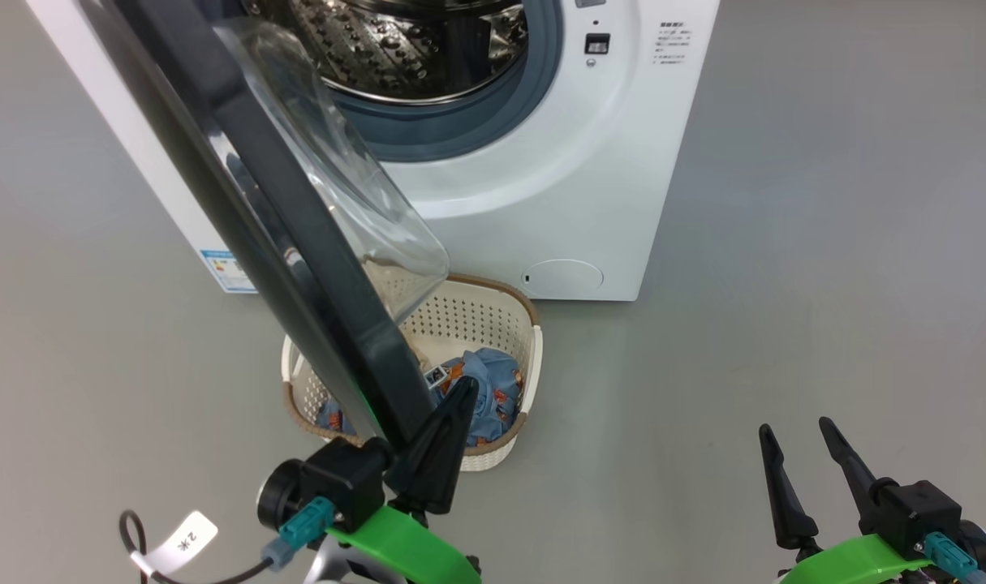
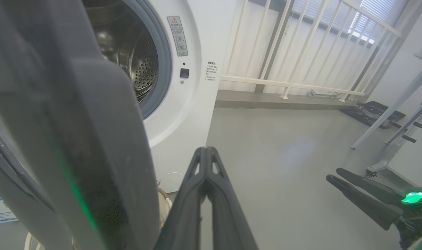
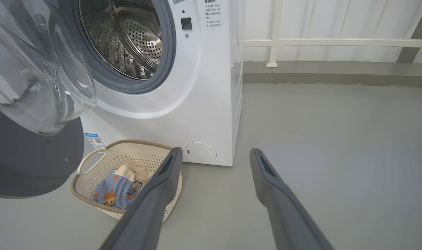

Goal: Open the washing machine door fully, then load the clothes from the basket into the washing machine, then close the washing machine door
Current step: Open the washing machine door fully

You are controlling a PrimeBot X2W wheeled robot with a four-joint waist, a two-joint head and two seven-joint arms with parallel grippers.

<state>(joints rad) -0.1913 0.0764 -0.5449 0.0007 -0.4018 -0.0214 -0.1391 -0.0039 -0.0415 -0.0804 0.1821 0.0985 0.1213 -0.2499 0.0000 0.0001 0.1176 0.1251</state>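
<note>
The washing machine [image 1: 541,186] stands with its steel drum [image 3: 127,38] exposed. Its door [image 1: 298,235] hangs open toward me, the black rim slanting down over the basket [image 1: 493,316] and the glass bowl [image 1: 355,186] bulging to the right. Light-blue bear-print clothes [image 1: 484,389] and a cream cloth [image 3: 132,172] lie in the basket [image 3: 92,163]. My left gripper [image 1: 464,385] is shut with nothing in it, its fingers lying against the door's lower rim [image 2: 92,139]. My right gripper [image 1: 794,428] hangs open over bare floor, right of the basket.
Grey floor stretches to the right of the machine. A white railing [image 2: 301,52] runs along the wall behind. A black case [image 2: 370,111] and white stand legs [image 2: 388,121] sit at the far right. A tagged cable [image 1: 176,543] hangs by my left wrist.
</note>
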